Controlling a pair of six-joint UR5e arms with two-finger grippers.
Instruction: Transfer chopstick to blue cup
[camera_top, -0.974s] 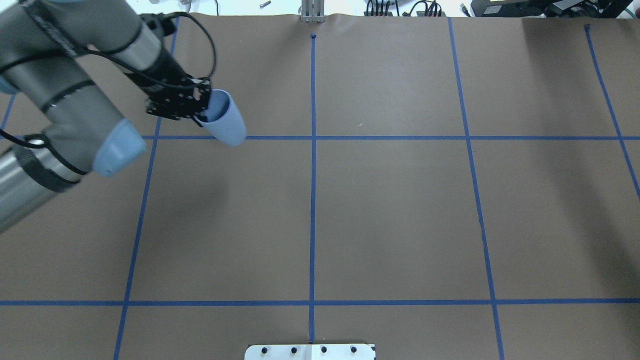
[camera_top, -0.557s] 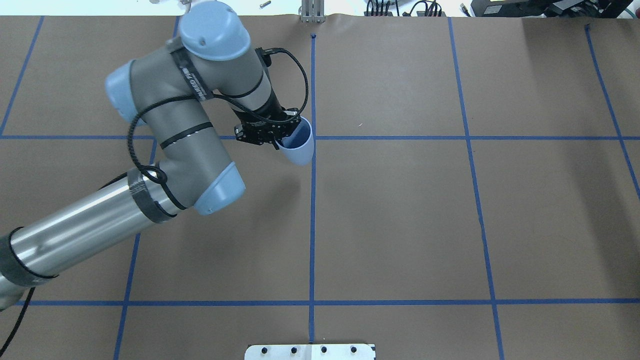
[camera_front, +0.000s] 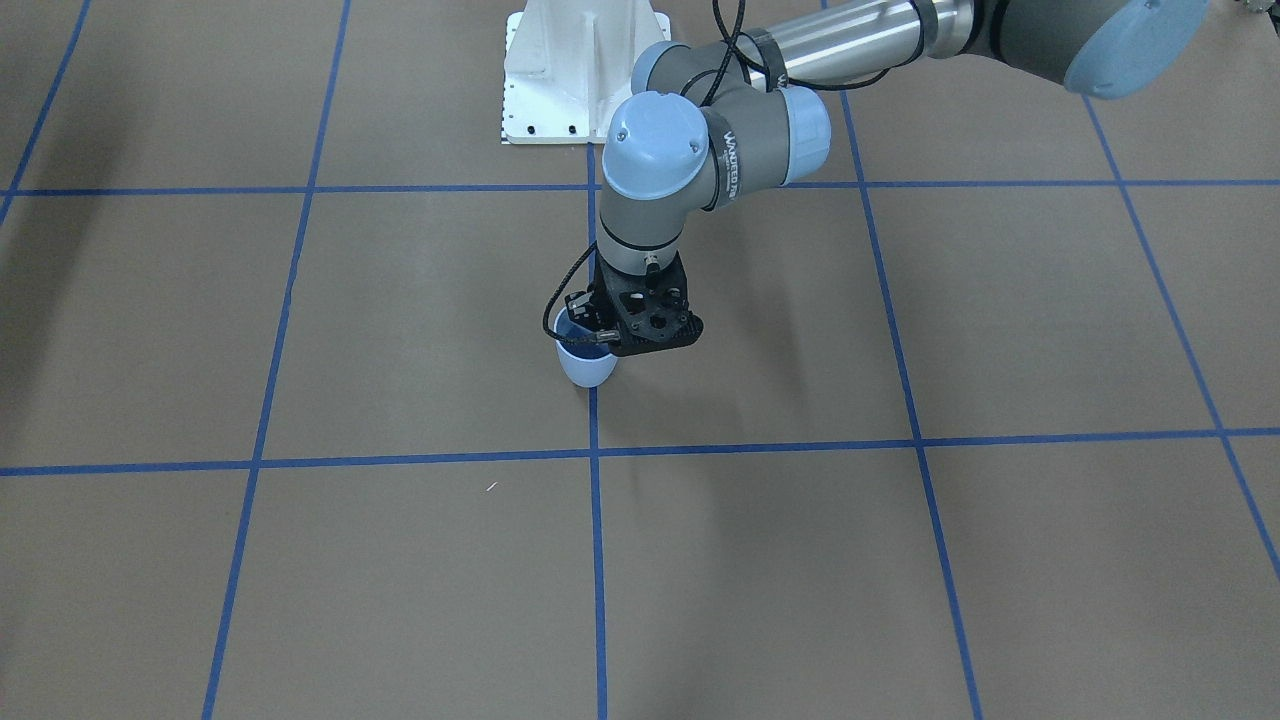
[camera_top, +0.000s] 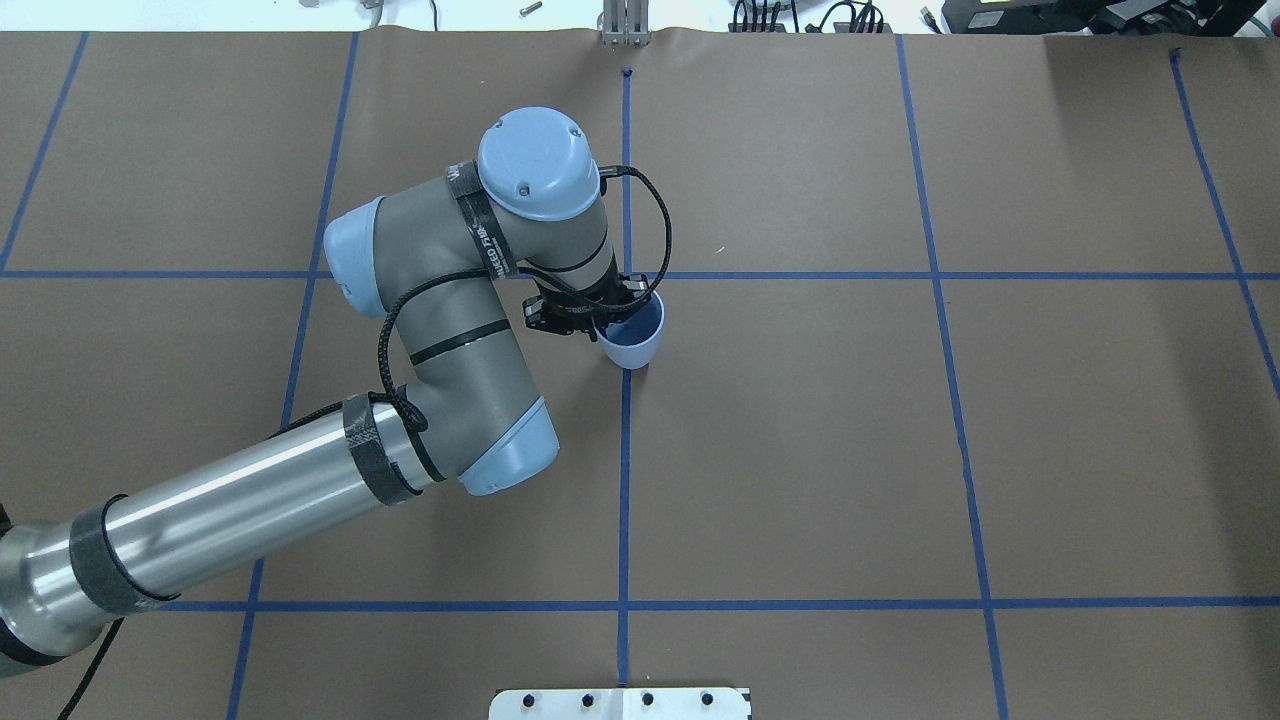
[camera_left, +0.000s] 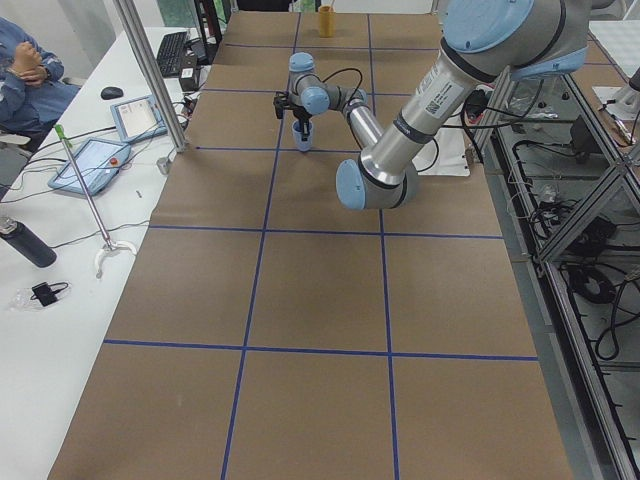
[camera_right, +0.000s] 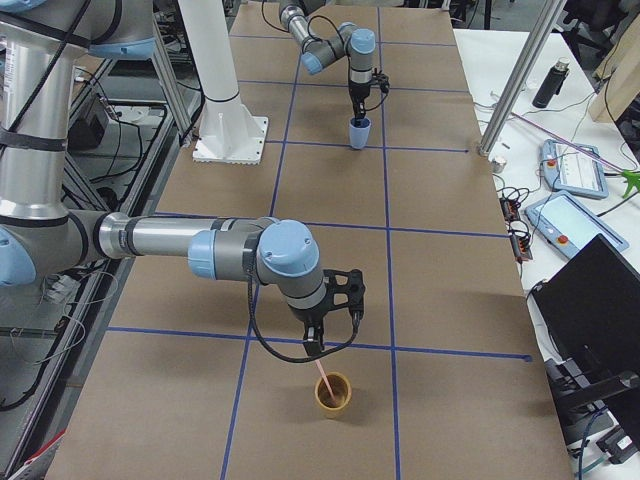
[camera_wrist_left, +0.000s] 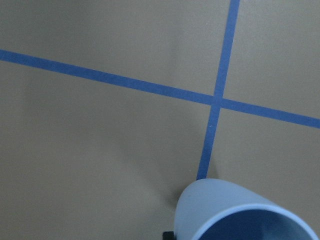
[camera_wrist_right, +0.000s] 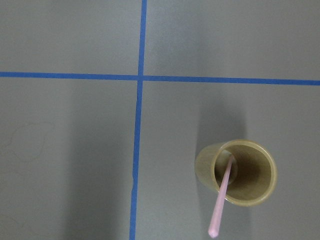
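The blue cup (camera_top: 634, 343) stands upright at the middle of the table, on the centre tape line. My left gripper (camera_top: 606, 322) is shut on its rim. The cup also shows in the front view (camera_front: 586, 368) and the left wrist view (camera_wrist_left: 235, 212); whether it touches the table I cannot tell. One pale pink chopstick (camera_wrist_right: 221, 199) leans in a tan cup (camera_wrist_right: 206, 167) at the table's right end. My right gripper (camera_right: 318, 347) hovers just above that chopstick (camera_right: 325, 377); I cannot tell whether it is open or shut.
The brown paper table (camera_top: 800, 450) is marked with a grid of blue tape. The white robot base (camera_front: 580, 70) stands at the near edge. An operators' desk with tablets (camera_left: 95, 160) runs along the far side.
My left arm has swung from the far left of the table to the centre, carrying the blue cup. The cup has stayed about upright.
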